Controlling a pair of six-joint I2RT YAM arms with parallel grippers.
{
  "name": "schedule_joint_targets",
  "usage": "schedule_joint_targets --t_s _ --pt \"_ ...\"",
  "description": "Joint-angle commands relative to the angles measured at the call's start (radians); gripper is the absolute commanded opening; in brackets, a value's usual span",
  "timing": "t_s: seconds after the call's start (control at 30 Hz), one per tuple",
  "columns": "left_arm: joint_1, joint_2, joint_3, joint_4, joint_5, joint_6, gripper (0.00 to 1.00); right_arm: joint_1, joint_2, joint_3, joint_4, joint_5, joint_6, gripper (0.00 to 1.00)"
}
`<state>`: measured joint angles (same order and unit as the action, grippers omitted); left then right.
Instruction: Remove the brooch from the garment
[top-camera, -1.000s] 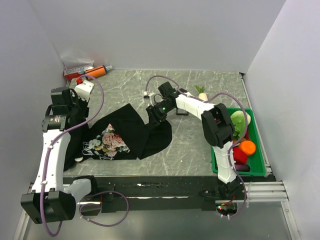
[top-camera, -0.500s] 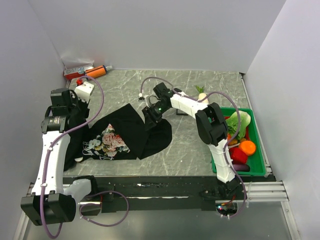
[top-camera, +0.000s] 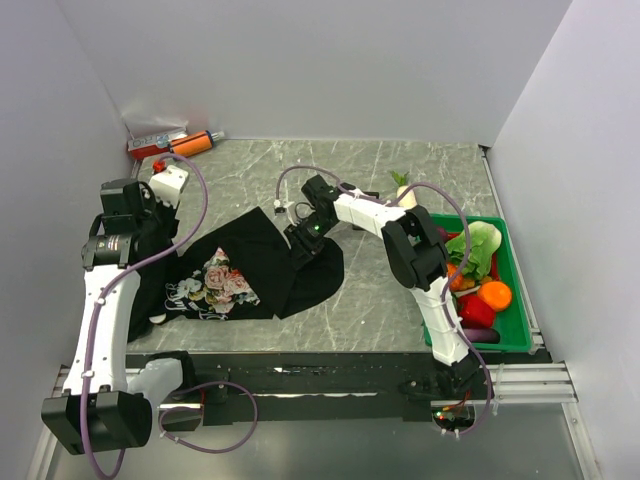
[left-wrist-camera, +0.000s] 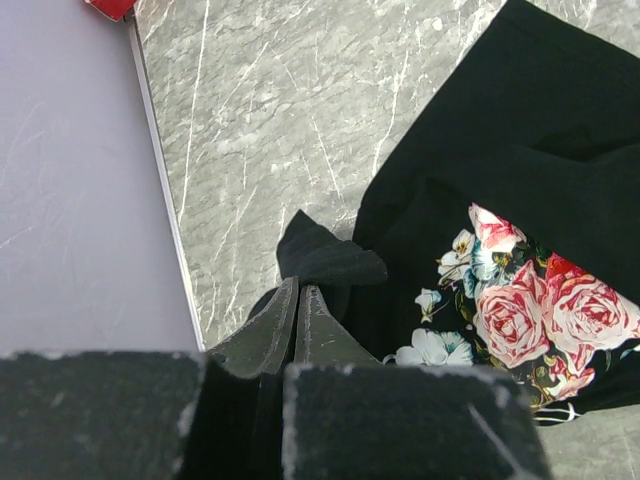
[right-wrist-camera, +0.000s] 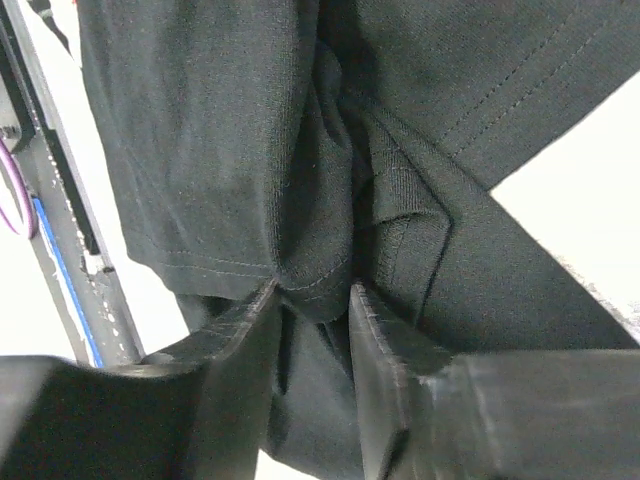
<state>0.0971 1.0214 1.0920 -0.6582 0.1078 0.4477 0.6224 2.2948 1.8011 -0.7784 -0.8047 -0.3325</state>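
Brooch: cannot be made out in any view; no gold piece can be seen on the visible cloth.
Shirt (top-camera: 262, 258): black, spread crumpled on the left half of the table, with its right part folded over.
Print (left-wrist-camera: 530, 310): pink roses, green leaves and white swirls, seen on the near left part of the shirt.
Left gripper (left-wrist-camera: 300, 298): placed at the shirt's left edge; the fingers are pressed together on a raised peak of black cloth.
Right gripper (right-wrist-camera: 312, 288): placed at the shirt's far right edge; a bunched fold with a stitched hem is pinched between the fingers.
Table (top-camera: 400, 290): grey marble pattern.
Tray (top-camera: 510, 345): green, set at the right edge, well apart from the shirt, with vegetables (top-camera: 480, 245) held in it.
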Motion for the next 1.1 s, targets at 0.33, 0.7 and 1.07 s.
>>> schedule_joint_targets --t_s 0.33,0.7,1.07 --pt "0.004 -0.050 -0.004 0.034 0.033 -0.021 0.01 0.007 -0.126 0.037 0.004 0.033 -0.066 0.10" --pt "0.003 -0.046 0.011 0.110 0.041 -0.056 0.01 -0.007 -0.316 0.116 0.014 0.162 -0.066 0.00" --pt "0.012 0.066 0.406 0.155 -0.262 -0.109 0.01 -0.263 -0.342 0.562 0.249 0.257 0.263 0.00"
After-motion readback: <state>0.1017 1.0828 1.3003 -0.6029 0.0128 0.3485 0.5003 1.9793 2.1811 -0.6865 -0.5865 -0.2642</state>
